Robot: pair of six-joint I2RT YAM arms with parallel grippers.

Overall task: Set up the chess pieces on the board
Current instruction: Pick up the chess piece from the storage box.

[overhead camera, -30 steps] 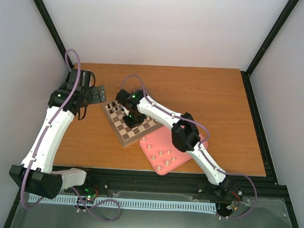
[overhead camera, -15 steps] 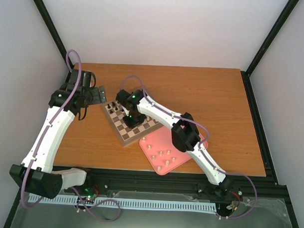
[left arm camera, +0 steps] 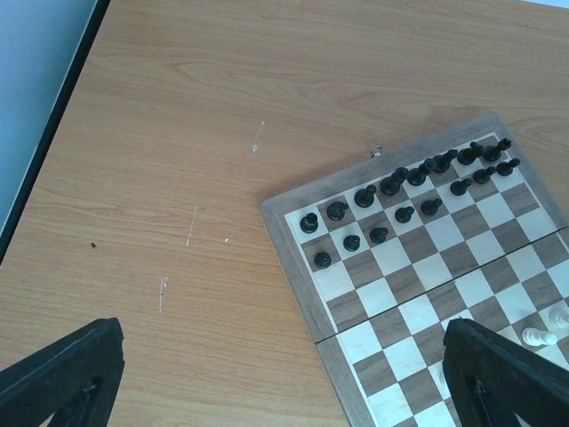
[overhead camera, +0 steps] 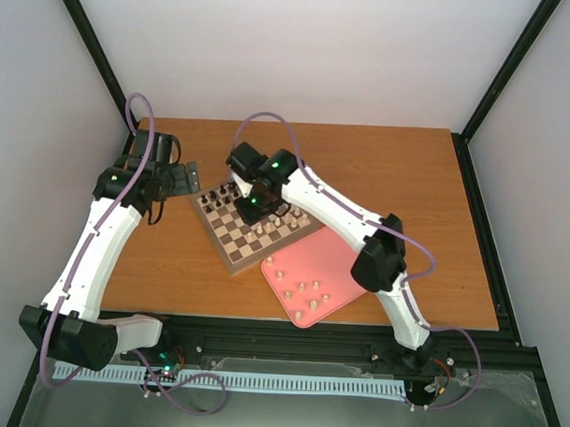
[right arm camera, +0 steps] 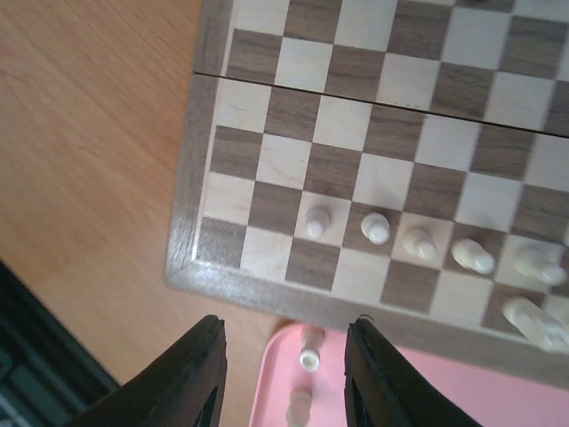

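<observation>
1. White walls (overhead camera: 319,55) close the space on three sides, with black posts (overhead camera: 85,47) slanting up the corners.
2. Orange-brown wood grain covers the table (overhead camera: 389,180). The left wrist view shows a few pale scuffs on it.
3. Both arms reach in from the near edge. The left arm (overhead camera: 97,244) is bent towards the far left corner and the right arm (overhead camera: 332,210) stretches over the middle.
4. Lying askew left of centre is the board (overhead camera: 229,254). A pink tray (overhead camera: 344,258) sits just beside its near right edge.
5. The left gripper (left arm camera: 283,356) hangs wide open over bare wood and the board's corner, holding nothing.
6. The right gripper (right arm camera: 284,356) hovers above the board's tray-side edge with its jaws partly spread and nothing between them.
7. Two rows of dark pieces (left arm camera: 400,182) fill the board's far side.
8. A short row of pale pieces (right arm camera: 376,229) stands along the board's tray-side edge, and the remaining ones lie scattered on the tray.
9. Since a second ago, the right arm has lifted almost straight up. Its elbow has swung outward and its purple cable (overhead camera: 269,124) loops higher.
10. Its jaws were shut then and have now parted. The pale row it was covering is now in plain sight.
11. The left arm has not stirred.
</observation>
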